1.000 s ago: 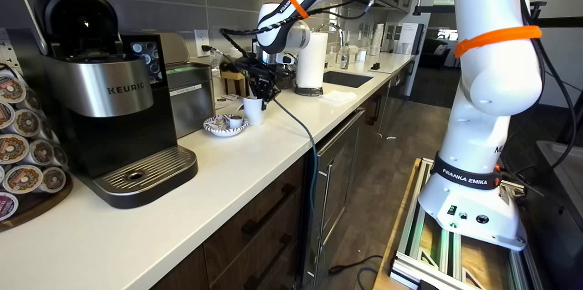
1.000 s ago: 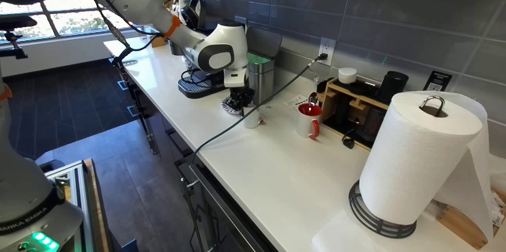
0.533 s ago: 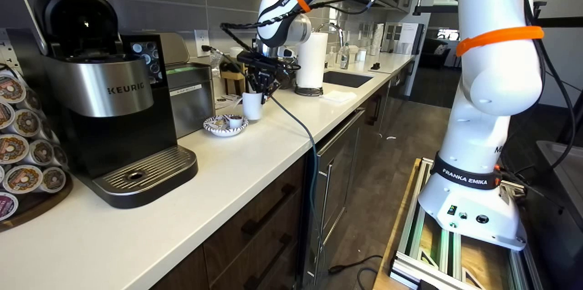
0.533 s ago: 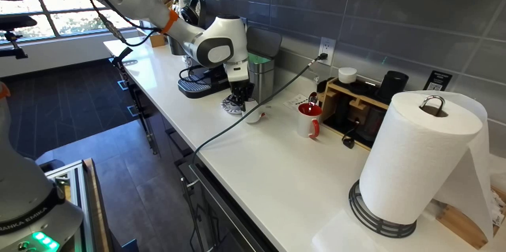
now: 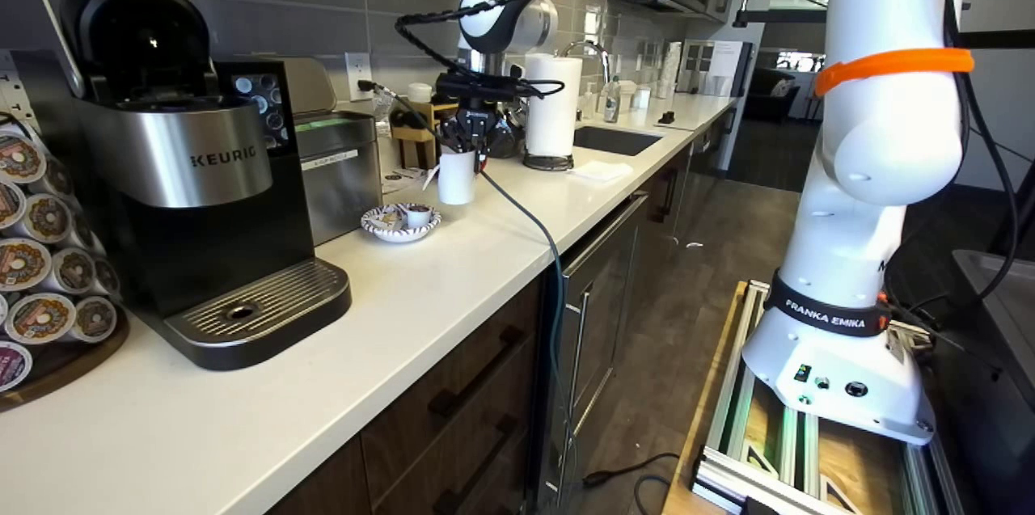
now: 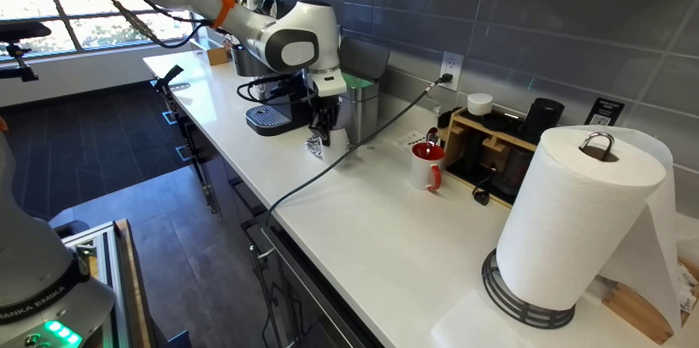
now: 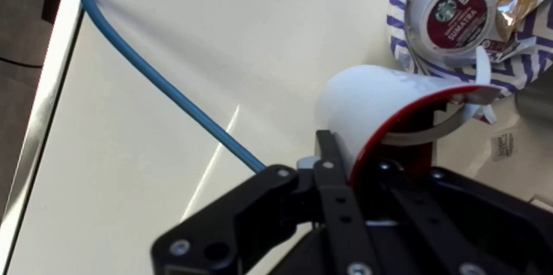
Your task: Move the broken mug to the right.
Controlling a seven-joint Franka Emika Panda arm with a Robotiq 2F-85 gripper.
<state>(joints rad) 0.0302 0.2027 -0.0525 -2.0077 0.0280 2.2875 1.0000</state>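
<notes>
The broken mug is small and white outside, and it shows in both exterior views. In the wrist view the mug is tilted, with a red inside and a curved white piece at its rim. My gripper is shut on the mug's wall at the rim. One of its fingers lies along the outside, the other reaches inside, its tip hidden. The mug appears lifted a little above the counter. In an exterior view the gripper stands over the mug, beside the patterned dish.
The patterned dish with packets and a pod sits close by. A blue cable crosses the counter beside the mug. A red-handled mug, a wooden organizer and the paper-towel roll stand further along. The coffee maker is beyond the dish.
The gripper and the mug in it have risen. In the exterior views the mug has shifted slightly and tilted. The arm has turned and moved up with it. The dish and cable stay put.
</notes>
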